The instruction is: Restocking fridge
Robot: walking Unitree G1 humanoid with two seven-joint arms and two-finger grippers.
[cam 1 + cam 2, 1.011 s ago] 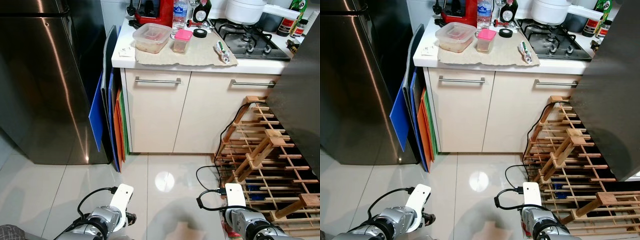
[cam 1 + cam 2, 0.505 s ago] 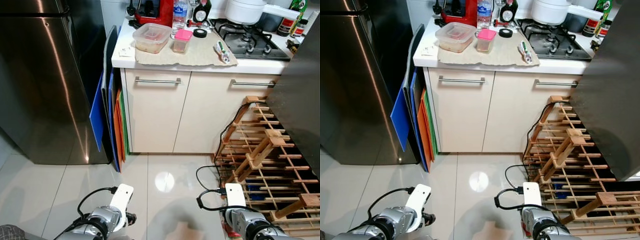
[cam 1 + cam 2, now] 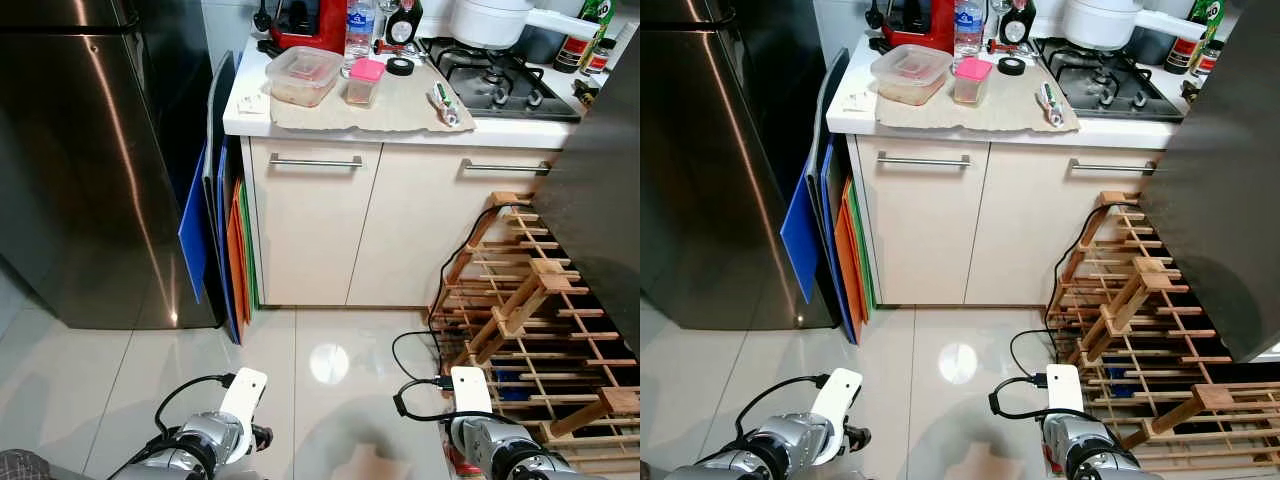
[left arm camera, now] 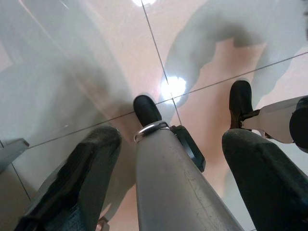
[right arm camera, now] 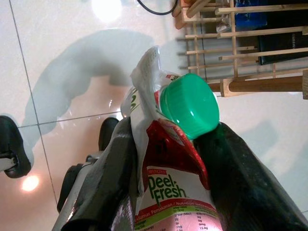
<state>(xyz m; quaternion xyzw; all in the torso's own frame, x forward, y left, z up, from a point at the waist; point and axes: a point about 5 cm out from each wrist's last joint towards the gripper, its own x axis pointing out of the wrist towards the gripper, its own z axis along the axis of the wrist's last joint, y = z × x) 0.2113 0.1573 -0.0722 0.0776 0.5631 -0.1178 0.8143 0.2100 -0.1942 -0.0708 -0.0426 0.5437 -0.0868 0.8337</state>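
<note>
One carton (image 5: 168, 192) clamped in the right tool (image 5: 168, 159); left tool (image 4: 163, 159) wide, empty; turn toward fridge (image 3: 80, 170) at ten o'clock, keeping carton upright

We hold both arms low and close in front of us, wrists bent so the cameras look down past our legs toward the floor. Our left arm (image 3: 205, 440) hangs at the lower left with its white wrist module tilted upward; the left gripper (image 4: 168, 144) has its jaws spread wide apart with nothing between them, one black finger (image 4: 79, 173) on either side of our silver leg. Our right arm (image 3: 490, 440) sits at the lower right, and the right gripper (image 5: 163, 144) has its jaws closed against a green-capped carton (image 5: 171, 159), fingers pressing both sides just below the cap.
</note>
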